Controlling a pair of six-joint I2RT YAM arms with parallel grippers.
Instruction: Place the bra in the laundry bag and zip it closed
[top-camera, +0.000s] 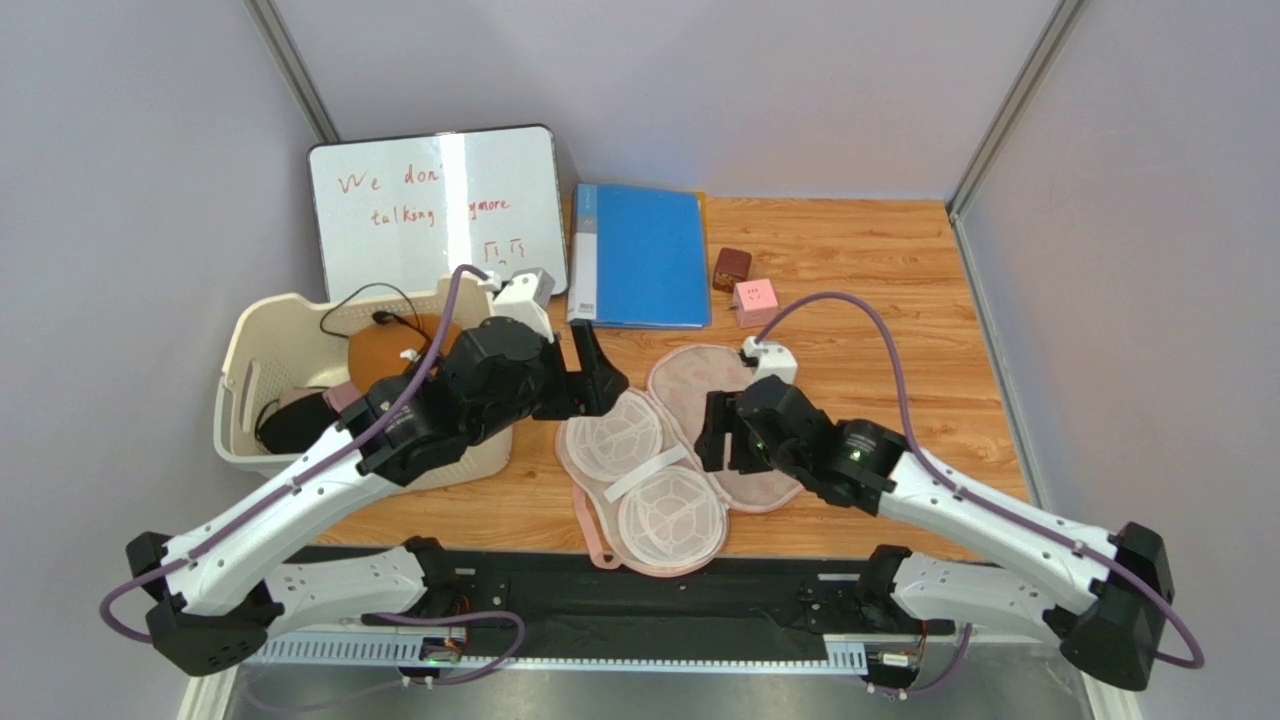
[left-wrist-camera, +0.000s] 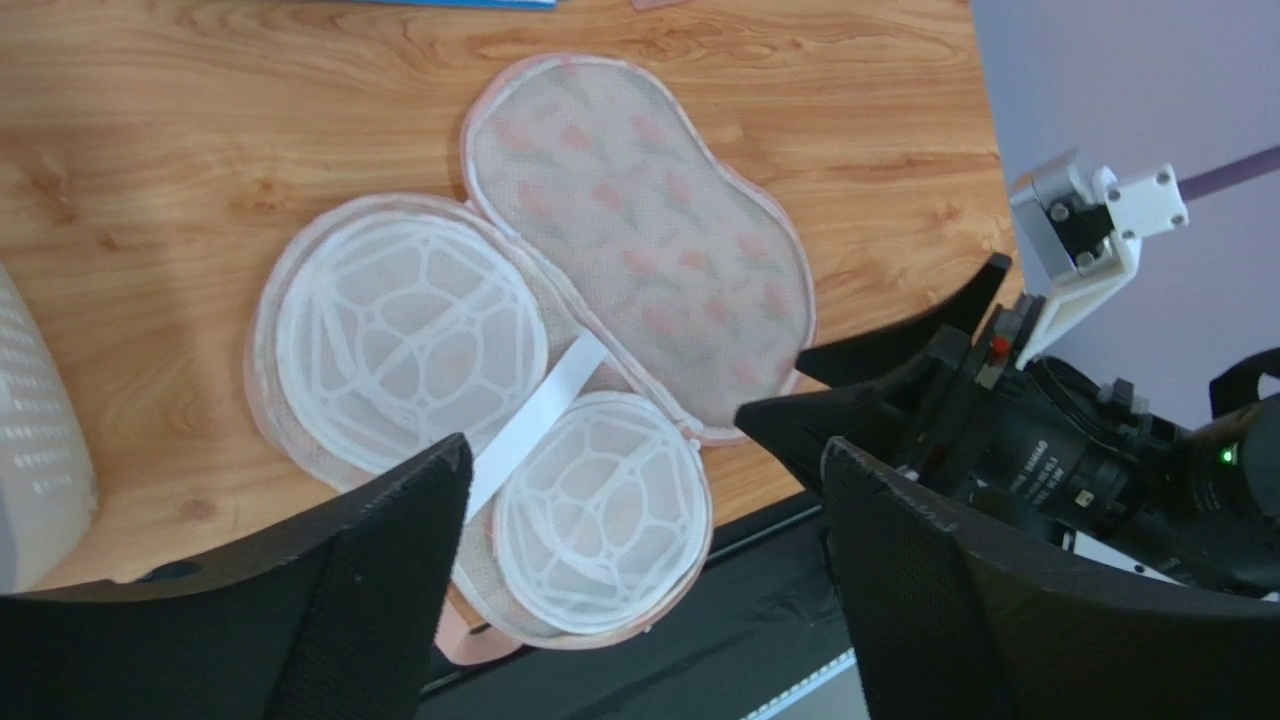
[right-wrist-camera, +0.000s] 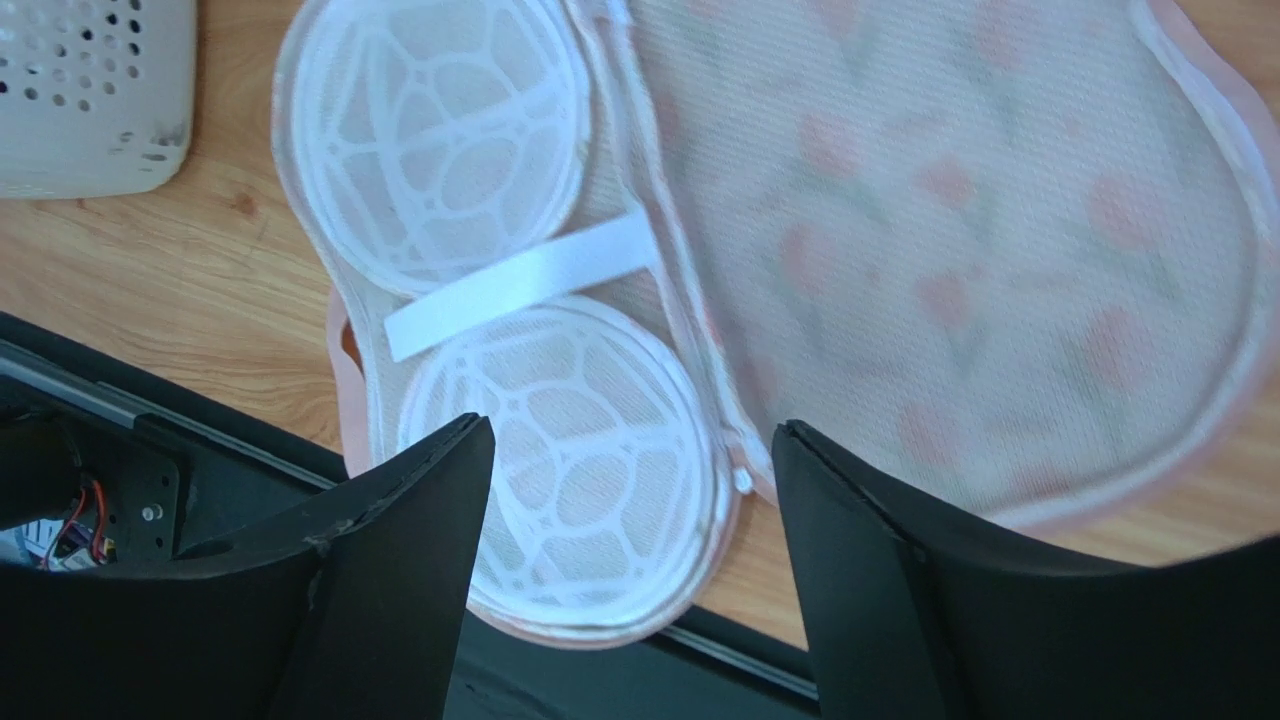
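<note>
The laundry bag (top-camera: 646, 488) lies open on the table, its white mesh cup half toward the near edge and its printed lid (top-camera: 699, 387) flipped out to the right. The bra (top-camera: 383, 354) lies in the cream basket, partly hidden by my left arm. My left gripper (top-camera: 598, 375) is open and empty just left of the bag; in the left wrist view it (left-wrist-camera: 646, 495) hangs above the mesh cups (left-wrist-camera: 601, 510). My right gripper (top-camera: 718, 435) is open and empty over the lid; in the right wrist view it (right-wrist-camera: 631, 465) frames the near cup (right-wrist-camera: 564, 450).
The cream basket (top-camera: 256, 353) at the left also holds black and pink garments. A whiteboard (top-camera: 436, 203), a blue folder (top-camera: 643, 255), a small brown box (top-camera: 732, 267) and a pink cube (top-camera: 754, 300) sit at the back. The bag's near end overhangs the table's front edge.
</note>
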